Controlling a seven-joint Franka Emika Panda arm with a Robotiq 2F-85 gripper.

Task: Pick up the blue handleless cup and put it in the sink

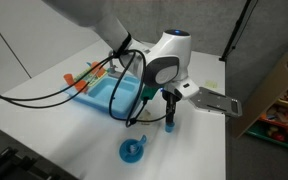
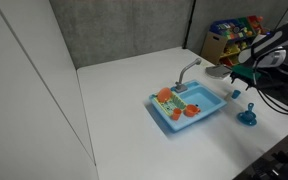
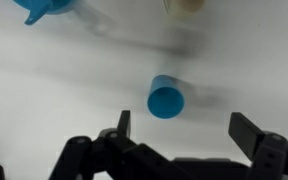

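Note:
The blue handleless cup (image 3: pixel 165 99) is a small plain cylinder on the white table, seen in the wrist view just above and between my two fingers. My gripper (image 3: pixel 184 128) is open and empty, its fingers apart and short of the cup. In an exterior view the gripper (image 1: pixel 170 108) hangs over the cup (image 1: pixel 170 126), right of the sink (image 1: pixel 92 103). The light-blue sink (image 2: pixel 162 117) with grey faucet (image 2: pixel 189 70) and orange and green dishes lies on the table beside the gripper (image 2: pixel 236 82).
A larger blue cup on a round saucer (image 1: pixel 132 150) stands near the table's front edge; it also shows in the wrist view (image 3: pixel 44 8). A cream-white lump (image 3: pixel 184 5) lies beyond the small cup. A shelf of toys (image 2: pixel 234 35) stands beyond the table.

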